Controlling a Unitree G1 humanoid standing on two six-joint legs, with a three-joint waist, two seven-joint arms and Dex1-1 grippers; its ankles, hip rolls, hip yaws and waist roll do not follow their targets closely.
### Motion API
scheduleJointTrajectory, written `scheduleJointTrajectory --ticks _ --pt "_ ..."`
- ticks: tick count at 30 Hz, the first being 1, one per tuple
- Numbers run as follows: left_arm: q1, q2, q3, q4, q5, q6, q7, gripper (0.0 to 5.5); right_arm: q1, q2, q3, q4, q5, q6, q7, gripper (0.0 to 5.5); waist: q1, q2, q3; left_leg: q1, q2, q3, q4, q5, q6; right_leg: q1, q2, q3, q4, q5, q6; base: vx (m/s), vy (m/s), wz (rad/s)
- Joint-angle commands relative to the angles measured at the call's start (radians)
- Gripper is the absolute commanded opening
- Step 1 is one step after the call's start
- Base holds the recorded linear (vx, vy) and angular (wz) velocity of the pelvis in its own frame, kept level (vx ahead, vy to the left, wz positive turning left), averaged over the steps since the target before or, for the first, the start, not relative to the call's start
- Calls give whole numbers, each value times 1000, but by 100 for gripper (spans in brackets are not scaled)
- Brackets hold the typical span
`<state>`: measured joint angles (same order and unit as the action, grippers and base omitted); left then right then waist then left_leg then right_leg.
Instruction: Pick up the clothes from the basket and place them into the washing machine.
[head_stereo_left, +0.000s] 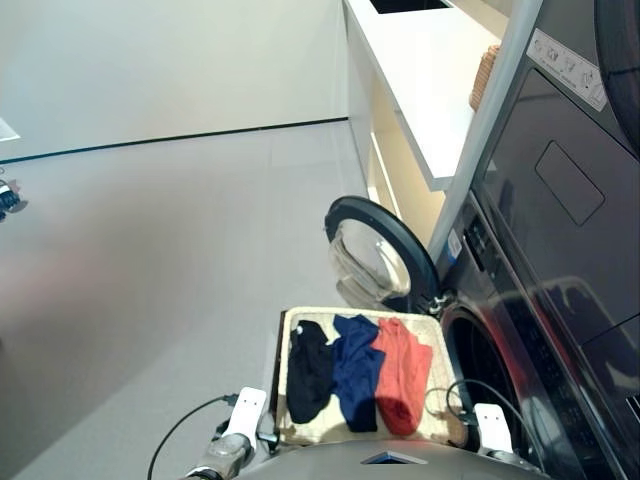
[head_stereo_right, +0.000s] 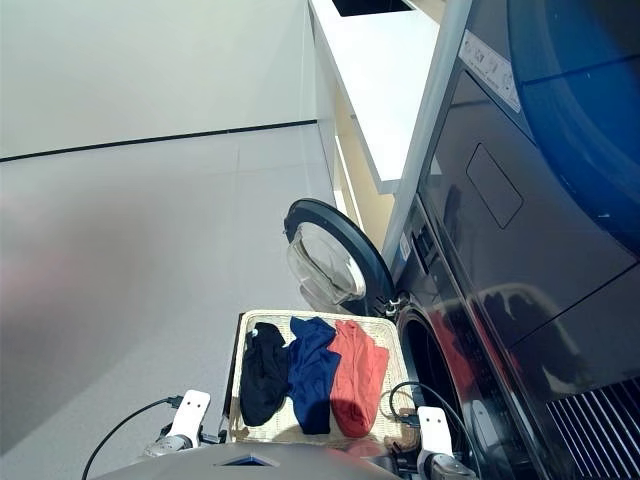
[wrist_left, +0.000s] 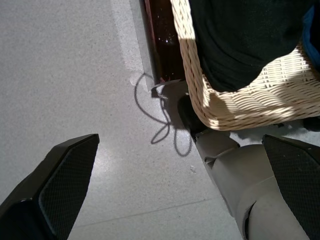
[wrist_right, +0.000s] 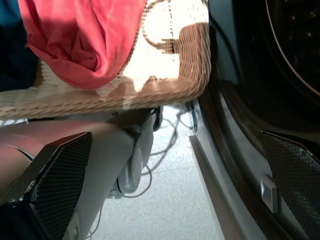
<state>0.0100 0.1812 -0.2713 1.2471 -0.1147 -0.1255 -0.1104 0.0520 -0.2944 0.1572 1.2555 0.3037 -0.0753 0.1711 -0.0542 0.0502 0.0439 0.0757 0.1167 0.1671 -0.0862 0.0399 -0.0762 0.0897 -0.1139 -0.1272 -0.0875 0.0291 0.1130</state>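
The basket (head_stereo_left: 432, 330) of pale wicker sits low in front of me, beside the washing machine (head_stereo_left: 505, 300). In it lie the clothes side by side: a black one (head_stereo_left: 308, 372), a navy one (head_stereo_left: 355, 375) and a red-orange one (head_stereo_left: 403, 375). The machine's round door (head_stereo_left: 378, 248) stands swung open past the basket's far rim, and the dark drum mouth (head_stereo_left: 488, 365) gapes to the basket's right. My left gripper (wrist_left: 180, 195) is open over the floor near the basket's black-garment corner (wrist_left: 240, 105). Between the basket (wrist_right: 165, 75) and the machine front (wrist_right: 250, 90), my right gripper (wrist_right: 175, 185) is open and empty.
A dark flat-fronted unit (head_stereo_left: 570, 170) is stacked above the machine. A white counter (head_stereo_left: 420, 70) runs along the wall beyond it, with a woven object (head_stereo_left: 485, 75) on it. Grey floor (head_stereo_left: 150, 280) spreads to the left. Cables (wrist_left: 162, 117) trail on the floor under the basket.
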Motion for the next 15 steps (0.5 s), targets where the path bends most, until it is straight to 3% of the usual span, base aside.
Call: scheduleJointTrajectory --ticks 1,15 --pt "-49 32 -13 5 17 -38 4 550 -57 38 10 -10 61 -38 -7 550 -4 -70 32 40 -57 1 -1 -54 3 -1 -50 -13 0 56 69 0 0 0" --pt "-57 20 31 -4 -42 -47 61 550 -43 44 40 -95 12 -67 -59 550 -1 -75 46 35 -60 -3 -1 -50 4 -5 -50 -16 0 56 68 0 0 0"
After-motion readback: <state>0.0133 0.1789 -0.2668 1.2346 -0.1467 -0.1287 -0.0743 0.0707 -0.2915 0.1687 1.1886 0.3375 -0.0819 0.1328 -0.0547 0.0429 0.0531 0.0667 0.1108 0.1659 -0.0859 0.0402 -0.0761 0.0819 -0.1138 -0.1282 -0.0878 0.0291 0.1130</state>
